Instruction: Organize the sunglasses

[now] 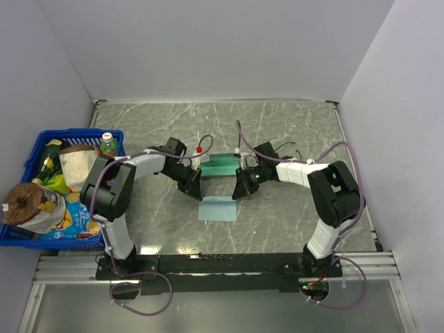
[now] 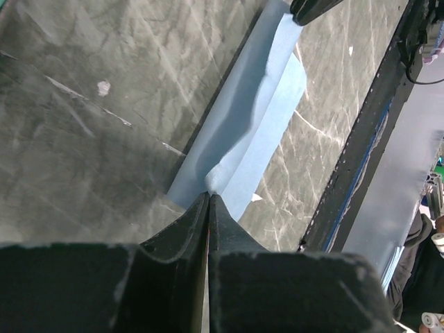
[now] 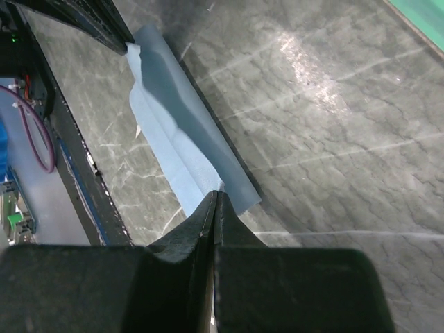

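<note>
The light blue cloth lies on the table in front of the open case with teal lining. My left gripper is shut on the cloth's far left corner. My right gripper is shut on its far right corner. The held edge is raised off the table and the cloth is creased along its length. In the left wrist view my gripper pinches the cloth, and so does my gripper in the right wrist view. A thin dark shape beyond the right forearm may be the sunglasses; I cannot tell.
A blue basket full of snack bags and bottles stands at the left edge. The black front rail runs close beside the cloth. A corner of the teal lining shows in the right wrist view.
</note>
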You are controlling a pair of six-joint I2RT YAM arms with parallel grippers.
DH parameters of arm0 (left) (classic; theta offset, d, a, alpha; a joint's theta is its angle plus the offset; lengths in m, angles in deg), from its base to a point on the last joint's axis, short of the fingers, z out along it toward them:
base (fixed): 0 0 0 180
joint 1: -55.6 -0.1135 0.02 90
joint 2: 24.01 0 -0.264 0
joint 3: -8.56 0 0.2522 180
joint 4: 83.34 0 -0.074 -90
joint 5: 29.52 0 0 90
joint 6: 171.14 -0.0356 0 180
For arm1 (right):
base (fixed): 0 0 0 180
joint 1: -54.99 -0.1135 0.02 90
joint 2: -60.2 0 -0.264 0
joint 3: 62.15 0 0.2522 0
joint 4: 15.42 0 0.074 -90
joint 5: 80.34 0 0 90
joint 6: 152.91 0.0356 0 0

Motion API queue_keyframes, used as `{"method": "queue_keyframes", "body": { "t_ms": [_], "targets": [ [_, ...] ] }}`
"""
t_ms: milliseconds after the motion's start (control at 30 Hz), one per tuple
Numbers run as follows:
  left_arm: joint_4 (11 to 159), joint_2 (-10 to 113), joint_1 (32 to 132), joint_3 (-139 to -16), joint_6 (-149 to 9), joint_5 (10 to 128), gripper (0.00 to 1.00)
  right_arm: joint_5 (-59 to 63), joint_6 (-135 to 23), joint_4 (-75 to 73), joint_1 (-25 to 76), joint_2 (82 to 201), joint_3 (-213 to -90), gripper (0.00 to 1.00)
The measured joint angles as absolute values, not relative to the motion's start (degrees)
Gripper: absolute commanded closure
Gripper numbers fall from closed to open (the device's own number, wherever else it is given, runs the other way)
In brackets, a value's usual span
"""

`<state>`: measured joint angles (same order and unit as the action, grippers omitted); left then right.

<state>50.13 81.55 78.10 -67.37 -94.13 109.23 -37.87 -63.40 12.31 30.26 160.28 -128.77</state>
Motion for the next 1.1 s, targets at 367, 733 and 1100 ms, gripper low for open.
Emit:
{"method": "queue_keyframes", "body": {
  "t_ms": [367,733,1100],
  "targets": [
    [50.0,80.0,79.5,-67.3,-93.9,109.3,0.92,-37.8,-61.7,11.6,28.5,159.5,-127.9,1.00],
    [49.8,79.6,80.3,-66.3,-93.9,109.2,0.92,-37.8,-61.3,11.5,28.1,158.5,-127.6,1.00],
    [49.1,79.6,80.8,-66.3,-94.0,109.3,0.92,-37.8,-61.3,11.7,26.8,158.5,-126.9,1.00]
  ]
}}
